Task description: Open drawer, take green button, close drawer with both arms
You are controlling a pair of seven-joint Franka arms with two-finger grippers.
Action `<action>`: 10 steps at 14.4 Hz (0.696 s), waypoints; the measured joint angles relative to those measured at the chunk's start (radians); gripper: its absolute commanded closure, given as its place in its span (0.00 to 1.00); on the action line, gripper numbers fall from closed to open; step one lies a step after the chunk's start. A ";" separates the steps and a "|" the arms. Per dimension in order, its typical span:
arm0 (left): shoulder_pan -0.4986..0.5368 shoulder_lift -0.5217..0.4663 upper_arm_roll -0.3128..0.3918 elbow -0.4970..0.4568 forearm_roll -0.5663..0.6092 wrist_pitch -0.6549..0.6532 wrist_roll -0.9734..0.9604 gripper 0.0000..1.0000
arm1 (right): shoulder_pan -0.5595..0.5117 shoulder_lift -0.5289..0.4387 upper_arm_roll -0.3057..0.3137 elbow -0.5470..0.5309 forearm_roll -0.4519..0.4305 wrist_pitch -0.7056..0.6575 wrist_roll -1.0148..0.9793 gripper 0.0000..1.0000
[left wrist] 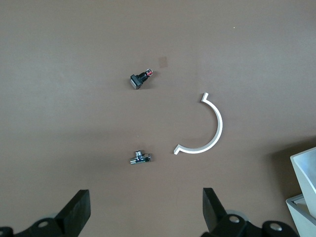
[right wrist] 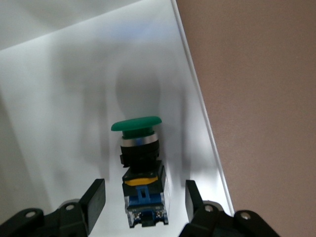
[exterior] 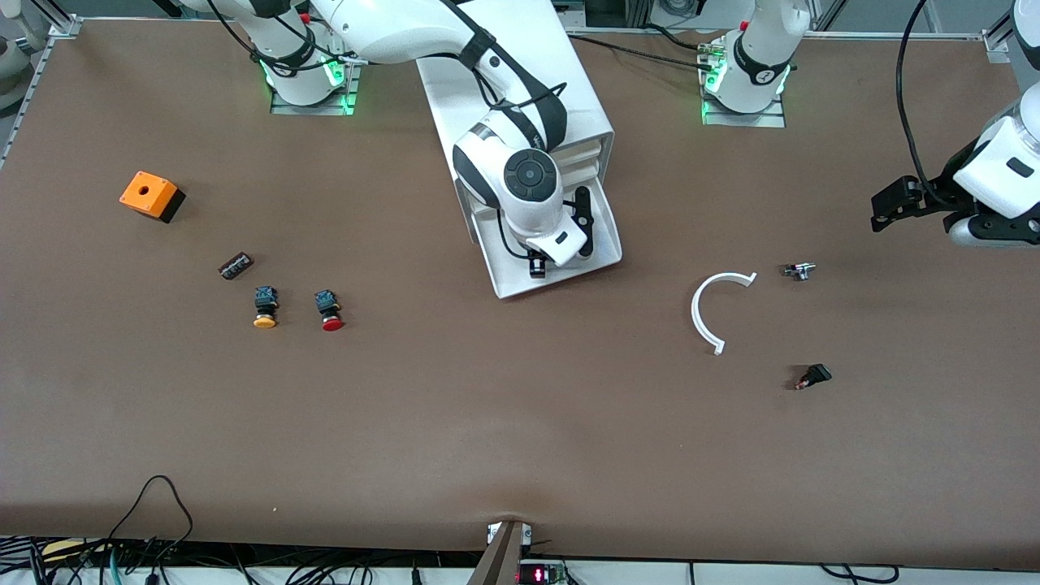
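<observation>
My right fingers (right wrist: 143,197) are straddling the button (right wrist: 139,165) in the drawer (exterior: 597,248), open, its long axis running between them; left fingers (left wrist: 143,215) waiting open.

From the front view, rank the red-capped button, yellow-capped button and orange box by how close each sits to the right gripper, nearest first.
The right gripper is down in the open drawer, fingers either side of the green button.
1. Red-capped button, toward the right arm's end of the table.
2. Yellow-capped button, beside it, farther toward that end.
3. Orange box, farthest toward that end.
</observation>
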 measured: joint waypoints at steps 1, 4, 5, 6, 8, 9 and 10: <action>0.000 0.000 -0.001 0.000 0.000 0.000 0.000 0.00 | 0.000 0.000 -0.001 0.000 0.000 0.000 -0.004 0.54; 0.000 0.000 -0.002 0.000 0.000 0.000 0.000 0.00 | 0.000 -0.001 -0.004 0.000 0.000 0.000 -0.010 0.60; 0.000 0.000 -0.002 0.000 0.000 0.000 0.000 0.00 | 0.000 -0.002 -0.005 0.000 0.000 0.000 -0.011 0.64; 0.000 0.000 -0.002 0.000 0.000 0.000 0.000 0.00 | 0.000 -0.003 -0.007 0.000 0.000 0.000 -0.011 0.65; 0.000 0.000 -0.002 0.000 0.000 0.000 0.000 0.00 | 0.000 -0.004 -0.010 0.000 0.000 0.000 -0.011 0.69; 0.000 0.000 -0.002 0.000 0.000 0.000 0.000 0.00 | 0.000 -0.004 -0.010 0.000 0.000 0.000 -0.011 0.70; 0.000 0.000 -0.002 0.000 0.000 0.000 0.000 0.00 | 0.000 -0.005 -0.010 0.000 0.000 0.001 -0.011 0.71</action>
